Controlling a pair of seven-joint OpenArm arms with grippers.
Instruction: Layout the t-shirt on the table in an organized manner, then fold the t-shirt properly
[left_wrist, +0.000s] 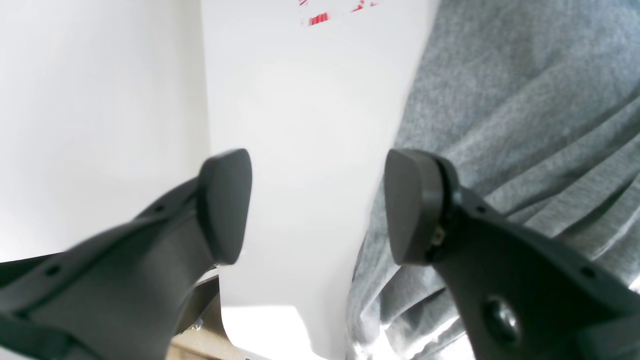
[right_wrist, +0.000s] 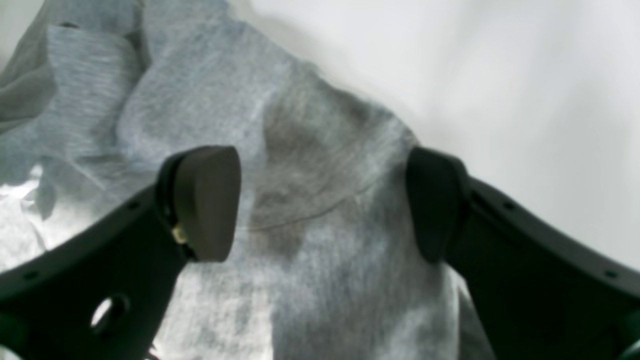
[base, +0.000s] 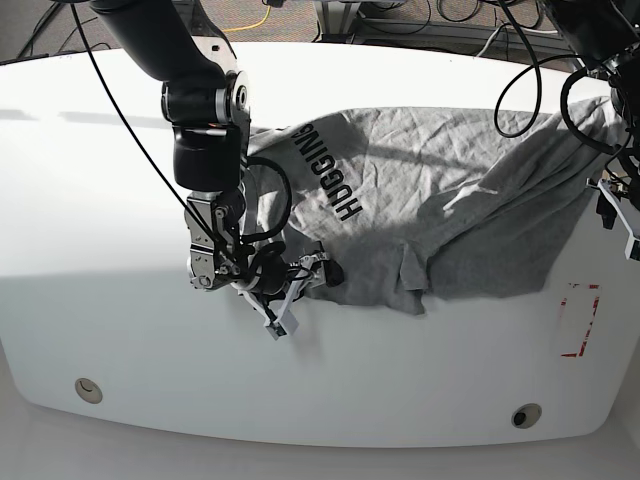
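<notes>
Grey t-shirt (base: 400, 200) spread wrinkled, right pincer (right_wrist: 322, 205) low over its edge, left pincer (left_wrist: 317, 207) released, both parted.

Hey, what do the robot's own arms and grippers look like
Both arms are black and jointed, with loose black cables looping along them. The left gripper and right gripper each have two dark, rounded fingers, and the base view shows pale silvery parts near their ends.

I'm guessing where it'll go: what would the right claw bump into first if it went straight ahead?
Probably the grey t-shirt, right between the claw's open fingers, though how near is unclear.
</notes>
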